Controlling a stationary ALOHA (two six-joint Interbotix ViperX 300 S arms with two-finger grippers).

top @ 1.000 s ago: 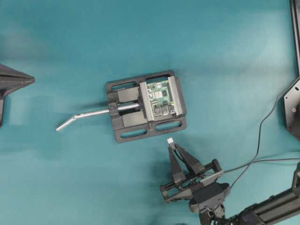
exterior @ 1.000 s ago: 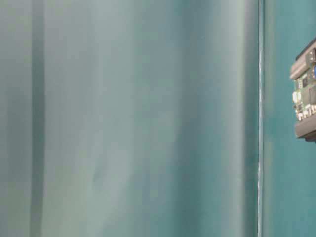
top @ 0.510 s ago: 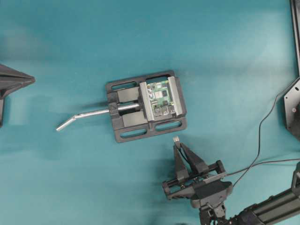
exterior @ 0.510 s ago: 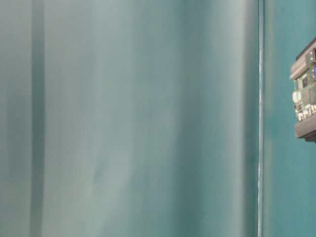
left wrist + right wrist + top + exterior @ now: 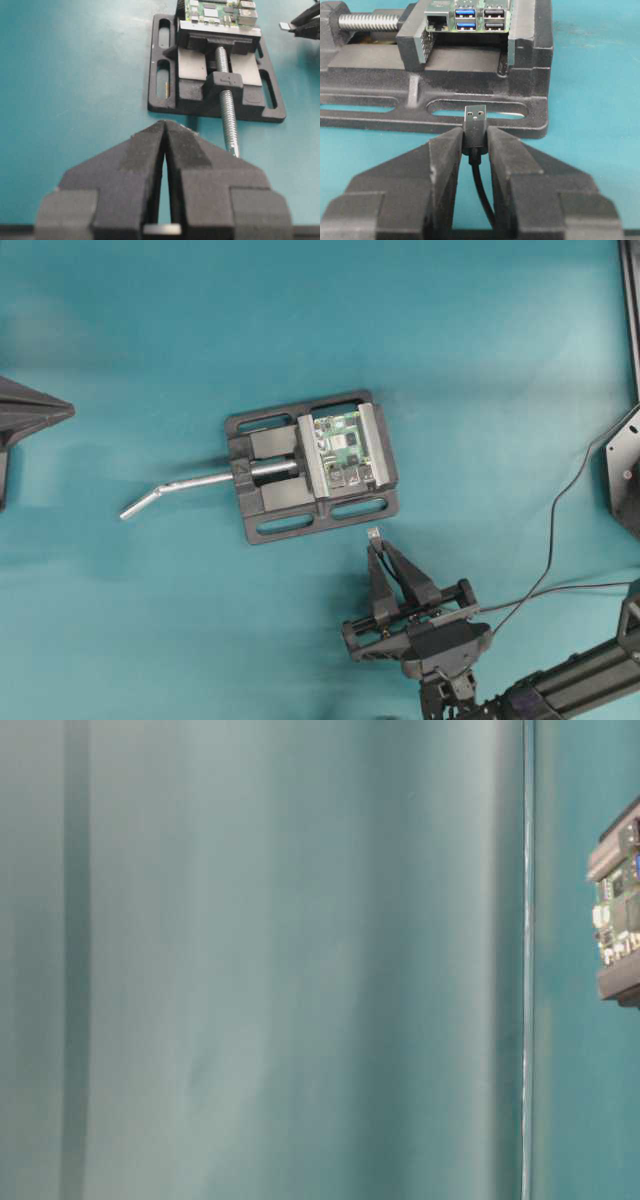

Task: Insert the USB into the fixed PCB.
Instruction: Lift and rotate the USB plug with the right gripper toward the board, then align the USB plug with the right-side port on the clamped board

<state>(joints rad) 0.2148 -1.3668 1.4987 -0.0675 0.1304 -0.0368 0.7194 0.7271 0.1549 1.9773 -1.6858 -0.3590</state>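
Showing a raised "4": the vise (image 5: pixel 220 80) screw block.

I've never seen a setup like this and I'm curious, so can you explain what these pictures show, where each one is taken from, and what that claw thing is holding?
This is a two-armed robot working over a teal table. One picture looks straight down from above. One sits at table level and shows mostly blurred teal, with a sliver of the board at its right edge. Two come from cameras mounted on the wrists, looking along each claw.

On the table stands a black vise with a bent silver handle. Its jaws clamp a small green circuit board, the fixed PCB, which has blue and black ports facing the right claw.

The right gripper pinches the USB plug, metal tip pointing toward the vise, not yet inserted; its black cable trails back between the fingers. The left gripper is closed and holds nothing, away from the vise.
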